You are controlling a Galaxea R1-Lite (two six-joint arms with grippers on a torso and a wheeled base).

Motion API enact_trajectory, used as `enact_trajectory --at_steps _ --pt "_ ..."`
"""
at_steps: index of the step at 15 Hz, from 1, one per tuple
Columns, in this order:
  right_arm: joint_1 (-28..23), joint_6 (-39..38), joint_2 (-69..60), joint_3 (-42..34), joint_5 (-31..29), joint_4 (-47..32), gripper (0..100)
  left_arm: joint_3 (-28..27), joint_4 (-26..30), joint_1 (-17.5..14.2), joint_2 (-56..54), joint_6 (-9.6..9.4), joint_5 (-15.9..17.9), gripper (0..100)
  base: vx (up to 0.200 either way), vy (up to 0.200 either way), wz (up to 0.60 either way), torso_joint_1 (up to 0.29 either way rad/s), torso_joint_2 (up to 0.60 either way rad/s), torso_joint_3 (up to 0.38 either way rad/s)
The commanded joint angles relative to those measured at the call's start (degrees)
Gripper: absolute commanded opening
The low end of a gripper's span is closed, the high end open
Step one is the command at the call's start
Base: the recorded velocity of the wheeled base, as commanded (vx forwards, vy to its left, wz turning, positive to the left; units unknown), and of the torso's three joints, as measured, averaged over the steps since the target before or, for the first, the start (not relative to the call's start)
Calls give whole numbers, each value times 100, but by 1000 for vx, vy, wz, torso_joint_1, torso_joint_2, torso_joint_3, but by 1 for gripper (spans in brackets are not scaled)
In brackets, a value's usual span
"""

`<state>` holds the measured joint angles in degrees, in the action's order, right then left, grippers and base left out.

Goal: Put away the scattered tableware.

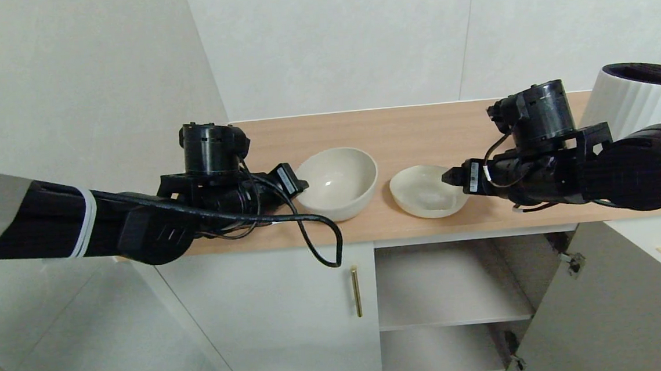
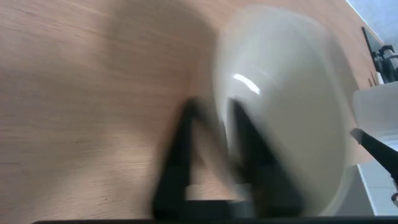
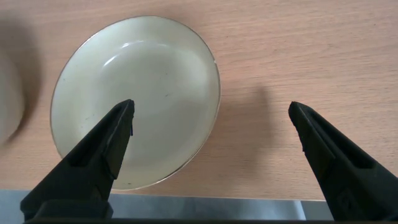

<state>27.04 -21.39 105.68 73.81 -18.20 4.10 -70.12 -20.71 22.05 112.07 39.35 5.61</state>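
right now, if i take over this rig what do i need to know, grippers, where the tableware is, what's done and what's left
Left gripper: partly open and closing, at the left rim of the deep bowl; its fingers seem to straddle the rim, though the wrist view is blurred.
Right gripper: open wide at the right rim of the shallow dish, one finger above the dish, the other above bare counter.
Things: bowl and dish sit side by side, apart, on the wooden counter.
Done: the cabinet door below stands open.
Left: grasp both pieces and put them away, probably on a cabinet shelf.
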Motion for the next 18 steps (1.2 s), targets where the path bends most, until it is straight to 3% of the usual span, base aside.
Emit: enact_trajectory --at_steps 1,10,16,17,18 --pt "3 4 -12 10 1 3 100 -2 -3 1 -45 2 2 0 0 0 0 0 0 0" --pt "3 21 515 212 -702 12 100 42 6 1 -317 11 2 0 0 0 0 0 0 0" --pt "12 12 620 291 -702 21 100 51 6 1 -335 29 -7 0 0 0 0 0 0 0" --pt "12 4 620 291 -702 12 0 51 6 1 -335 29 -7 0 0 0 0 0 0 0" --pt "12 4 620 283 -702 12 0 51 6 1 -344 29 2 0 0 0 0 0 0 0"
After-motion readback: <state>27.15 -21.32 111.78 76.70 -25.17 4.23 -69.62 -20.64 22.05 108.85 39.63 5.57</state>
